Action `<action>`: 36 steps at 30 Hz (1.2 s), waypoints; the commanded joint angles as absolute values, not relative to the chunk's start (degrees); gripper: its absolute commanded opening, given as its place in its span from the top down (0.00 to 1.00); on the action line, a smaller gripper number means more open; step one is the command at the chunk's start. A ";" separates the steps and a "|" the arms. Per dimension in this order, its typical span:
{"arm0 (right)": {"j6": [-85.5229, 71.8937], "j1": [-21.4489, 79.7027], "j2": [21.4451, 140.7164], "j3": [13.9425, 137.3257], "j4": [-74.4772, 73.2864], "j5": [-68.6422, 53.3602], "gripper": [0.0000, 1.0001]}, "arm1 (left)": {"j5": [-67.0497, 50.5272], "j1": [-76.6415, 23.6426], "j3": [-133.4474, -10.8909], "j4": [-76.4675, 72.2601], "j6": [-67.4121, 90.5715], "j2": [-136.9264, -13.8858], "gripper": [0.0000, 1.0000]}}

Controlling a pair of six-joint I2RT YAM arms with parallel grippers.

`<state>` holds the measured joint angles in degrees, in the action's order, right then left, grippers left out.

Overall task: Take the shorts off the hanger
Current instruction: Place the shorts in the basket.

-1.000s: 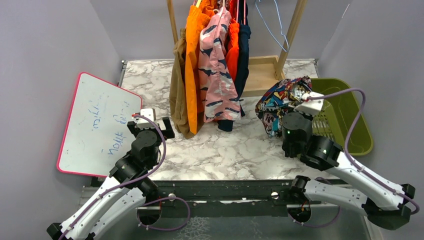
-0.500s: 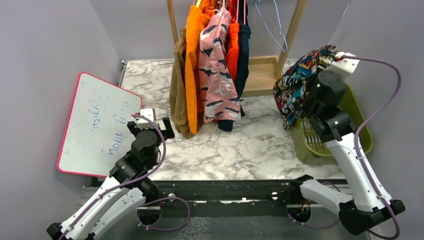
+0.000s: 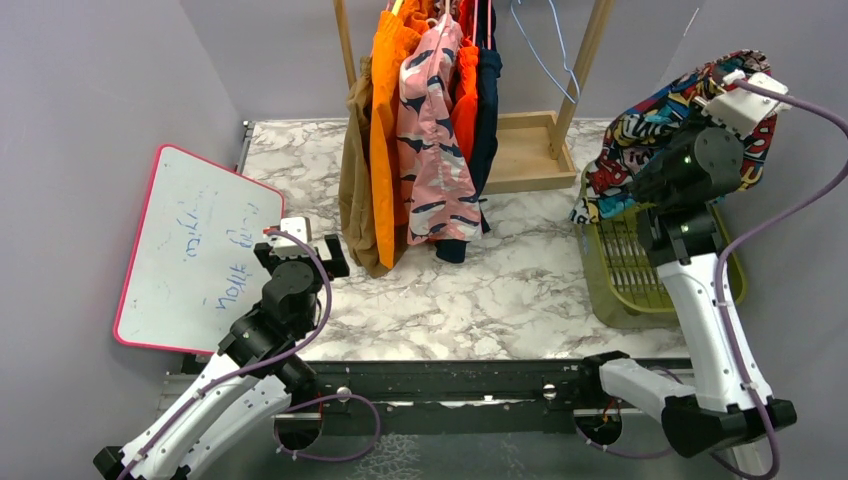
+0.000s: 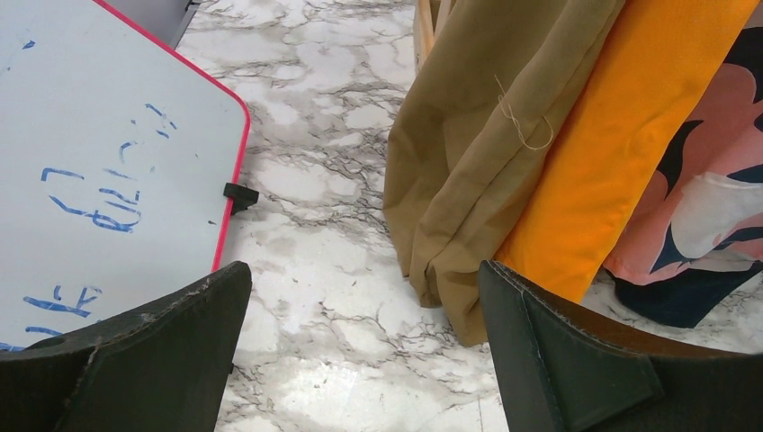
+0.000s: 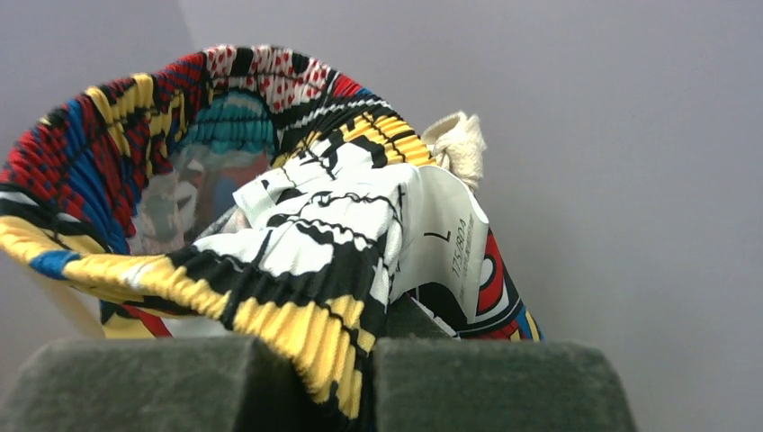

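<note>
My right gripper (image 3: 748,82) is shut on the waistband of the multicolour comic-print shorts (image 3: 655,125) and holds them high above the green basket (image 3: 728,265). In the right wrist view the elastic waistband (image 5: 270,306) is pinched between my fingers (image 5: 495,378). Several pairs still hang on the wooden rack: tan-brown (image 3: 355,190), bright orange (image 3: 383,120), pink with dark blotches (image 3: 432,150), red-orange (image 3: 466,95), navy (image 3: 487,110). My left gripper (image 3: 300,232) is open and empty, well above the table, near the tan-brown shorts (image 4: 468,171).
A pink-framed whiteboard (image 3: 195,250) lies at the left. The wooden rack base (image 3: 525,150) stands at the back. Empty light-blue hangers (image 3: 545,50) hang on the rail. Grey walls close in on both sides.
My right arm has lifted the comic-print shorts up and to the right, over the basket. The left arm has not moved.
</note>
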<state>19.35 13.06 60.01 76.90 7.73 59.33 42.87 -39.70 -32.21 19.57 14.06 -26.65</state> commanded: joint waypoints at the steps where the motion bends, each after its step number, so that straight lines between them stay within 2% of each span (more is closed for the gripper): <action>1: 10.90 6.35 62.51 80.30 -0.82 56.28 0.99 | 42.03 -39.30 -32.43 20.03 13.63 -25.62 0.01; 4: 9.50 1.53 63.05 78.55 -1.51 54.81 0.99 | 42.50 -39.33 -32.42 20.02 13.62 -25.23 0.01; 8: 1.87 -3.54 65.39 82.38 -11.59 49.41 0.99 | 42.37 -39.29 -32.29 19.80 13.62 -25.28 0.01; 15: -8.39 -5.18 65.88 71.77 -18.28 43.05 0.99 | 41.95 -39.29 -32.39 19.86 13.36 -25.87 0.01; 20: -13.03 -5.40 71.61 66.18 -20.90 41.11 0.99 | 41.69 -39.33 -32.50 19.92 13.32 -25.91 0.01; 27: -15.14 -7.64 79.33 63.38 -19.85 38.01 0.99 | 41.66 -39.30 -32.41 19.94 13.27 -25.46 0.01; 36: -16.57 -13.89 91.64 67.11 -18.21 33.32 0.96 | 41.28 -39.24 -32.28 19.86 13.36 -25.62 0.01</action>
<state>-15.03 -13.26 87.26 63.46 -19.97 36.47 42.68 -39.70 -32.21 19.57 13.87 -25.71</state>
